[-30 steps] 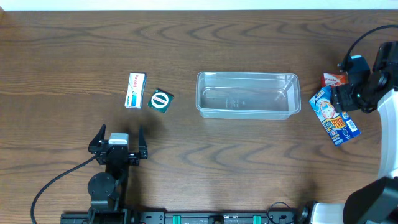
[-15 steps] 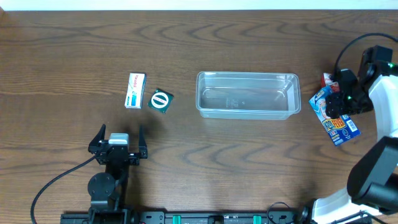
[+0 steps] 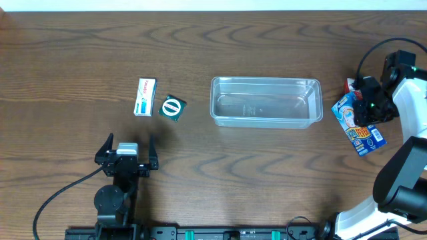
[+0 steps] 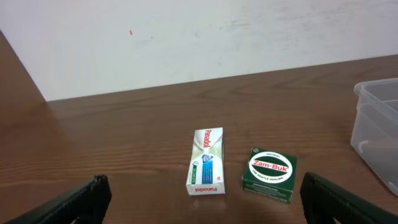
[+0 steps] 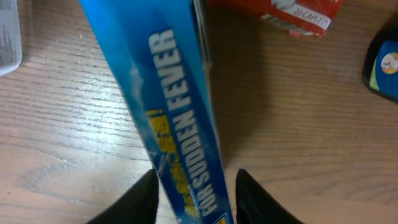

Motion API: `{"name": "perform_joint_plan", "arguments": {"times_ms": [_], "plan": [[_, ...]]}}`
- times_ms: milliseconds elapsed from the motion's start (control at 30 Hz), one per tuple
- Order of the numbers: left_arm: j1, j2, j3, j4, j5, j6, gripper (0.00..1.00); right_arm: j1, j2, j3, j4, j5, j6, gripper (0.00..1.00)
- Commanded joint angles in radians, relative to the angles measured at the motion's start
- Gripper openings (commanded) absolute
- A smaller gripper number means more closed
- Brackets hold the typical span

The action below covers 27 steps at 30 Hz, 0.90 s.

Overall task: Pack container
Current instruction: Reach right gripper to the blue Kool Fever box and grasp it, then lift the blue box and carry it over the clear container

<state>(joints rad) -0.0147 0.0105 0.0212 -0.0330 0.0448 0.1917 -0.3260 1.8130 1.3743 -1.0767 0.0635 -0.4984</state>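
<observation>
The container (image 3: pixel 265 81) is a clear rectangular tub, empty, at the table's middle; its corner shows in the left wrist view (image 4: pixel 378 127). A blue box (image 3: pixel 361 131) printed "FOR SUDDEN FEVER" lies to the right of it. My right gripper (image 3: pixel 365 108) is over the box's upper end. In the right wrist view the open fingers (image 5: pixel 196 180) straddle the blue box (image 5: pixel 168 93), with a gap on the right side. My left gripper (image 3: pixel 129 142) is open and empty near the front left, its fingers (image 4: pixel 202 208) wide apart.
A white Panadol box (image 3: pixel 145 97) (image 4: pixel 206 162) and a green Zam-Buk box (image 3: pixel 173 108) (image 4: pixel 270 175) lie left of the container, ahead of the left gripper. A red box (image 3: pixel 353 85) (image 5: pixel 292 12) lies just beyond the blue box.
My right arm has come down and its gripper has settled over the blue box's upper end. The box has barely shifted. The left arm has not moved.
</observation>
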Motion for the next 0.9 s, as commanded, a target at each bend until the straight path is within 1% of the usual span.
{"name": "perform_joint_plan", "arguments": {"times_ms": [0,200,300,400,700,867], "plan": [[0.005,-0.006,-0.017,-0.037,-0.024,0.014,0.98,-0.009,0.005,0.012,0.005,0.012,0.015,0.32],[0.005,-0.006,-0.017,-0.037,-0.024,0.014,0.98,-0.009,0.005,0.012,0.006,0.012,0.023,0.28],[0.005,-0.006,-0.017,-0.037,-0.024,0.014,0.98,-0.009,0.005,0.012,0.007,0.012,0.034,0.24],[0.005,-0.006,-0.017,-0.037,-0.024,0.014,0.98,-0.009,0.005,0.012,0.008,0.012,0.034,0.23],[0.005,-0.006,-0.017,-0.037,-0.024,0.014,0.98,-0.006,0.005,0.016,0.007,0.011,0.039,0.10],[0.005,-0.006,-0.017,-0.037,-0.024,0.014,0.98,-0.006,0.004,0.054,-0.001,0.011,0.100,0.05]]}}
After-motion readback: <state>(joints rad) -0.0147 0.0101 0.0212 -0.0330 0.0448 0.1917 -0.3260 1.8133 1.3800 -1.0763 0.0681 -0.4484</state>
